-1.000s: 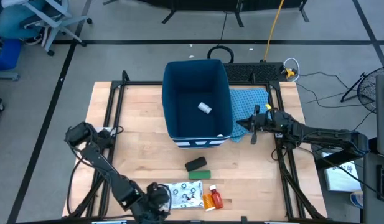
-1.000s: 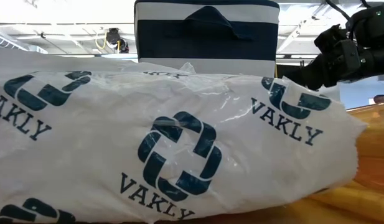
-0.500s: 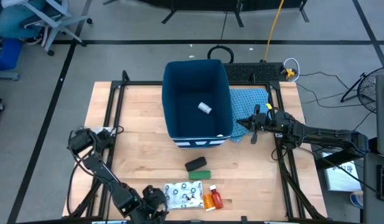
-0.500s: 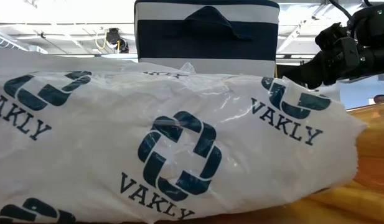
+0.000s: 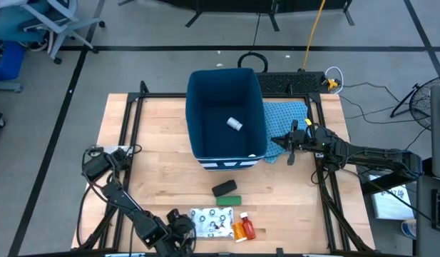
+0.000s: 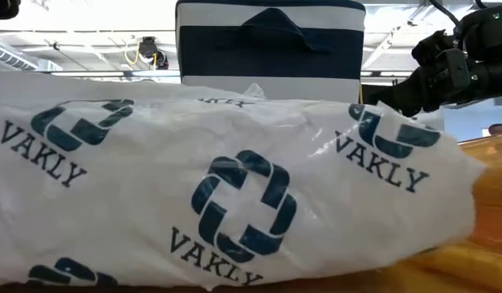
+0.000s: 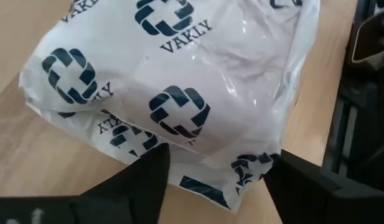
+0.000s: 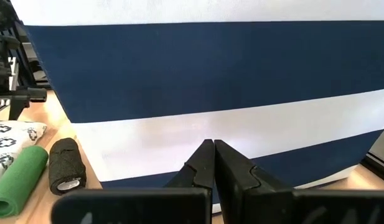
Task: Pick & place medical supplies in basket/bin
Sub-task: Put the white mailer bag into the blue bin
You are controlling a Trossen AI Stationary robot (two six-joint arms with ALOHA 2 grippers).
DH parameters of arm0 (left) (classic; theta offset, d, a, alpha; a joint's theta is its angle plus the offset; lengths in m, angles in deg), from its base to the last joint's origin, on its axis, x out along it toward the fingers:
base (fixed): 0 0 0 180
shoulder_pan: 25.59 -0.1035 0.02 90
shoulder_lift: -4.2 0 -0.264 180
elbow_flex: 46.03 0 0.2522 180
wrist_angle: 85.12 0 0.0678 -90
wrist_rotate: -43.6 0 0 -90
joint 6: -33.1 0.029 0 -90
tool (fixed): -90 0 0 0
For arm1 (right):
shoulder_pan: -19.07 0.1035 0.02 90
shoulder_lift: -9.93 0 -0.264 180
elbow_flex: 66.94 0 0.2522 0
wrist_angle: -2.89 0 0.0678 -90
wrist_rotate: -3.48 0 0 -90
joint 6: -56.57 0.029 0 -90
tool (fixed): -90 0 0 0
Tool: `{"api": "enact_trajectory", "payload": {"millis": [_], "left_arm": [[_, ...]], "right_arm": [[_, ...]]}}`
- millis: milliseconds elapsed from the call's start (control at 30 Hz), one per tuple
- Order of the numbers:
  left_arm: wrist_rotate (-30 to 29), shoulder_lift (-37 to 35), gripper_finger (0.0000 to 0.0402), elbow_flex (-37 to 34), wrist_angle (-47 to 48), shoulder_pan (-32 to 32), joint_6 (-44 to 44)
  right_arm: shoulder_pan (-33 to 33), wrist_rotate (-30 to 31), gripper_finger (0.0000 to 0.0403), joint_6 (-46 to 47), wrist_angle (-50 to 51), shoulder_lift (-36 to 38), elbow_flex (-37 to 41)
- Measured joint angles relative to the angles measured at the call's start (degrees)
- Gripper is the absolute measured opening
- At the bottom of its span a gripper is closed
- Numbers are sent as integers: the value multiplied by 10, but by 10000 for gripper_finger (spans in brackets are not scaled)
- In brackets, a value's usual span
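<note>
Left gripper [image 5: 182,227] sat at the table's [image 5: 159,168] 6 o'clock edge, fingers spread around the white packet's [image 5: 214,223] end. Black roll [image 5: 224,188] and green roll [image 5: 228,200] lay just past it, little bottles [image 5: 242,228] beside. Right gripper [image 5: 291,150] was pressed together at 3 o'clock of the bin [image 5: 198,118].

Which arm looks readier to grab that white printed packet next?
The left. Its open left gripper sits right at the white patterned soft packet, while the shut right gripper waits beside the striped dark blue bin.
</note>
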Motion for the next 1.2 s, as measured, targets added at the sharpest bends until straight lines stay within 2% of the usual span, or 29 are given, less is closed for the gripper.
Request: {"api": "enact_trajectory", "payload": {"millis": [100,300,367,433,567,767,933,1067,1200], "left_arm": [[4,0,203,0,0,0,26],[18,0,44,0,-2,-3,78],[28,0,16,0,-9,-3,103],[22,-1,16,-1,-14,-2,132],[-31,-18,6,-3,4,5,161],[-169,-89,3,-2,81,27,148],[-281,-147,2,-2,109,66,177],[-377,-171,2,-2,135,116,186],[-456,-175,1,-2,186,158,153]], "right_arm": [[0,0,0,0,0,0,0],[0,0,0,0,0,0,0],[0,0,0,0,0,0,0],[0,0,0,0,0,0,0],[0,0,0,0,0,0,0],[0,0,0,0,0,0,0],[0,0,0,0,3,0,0],[0,0,0,0,9,0,0],[0,0,0,0,9,-2,0]]}}
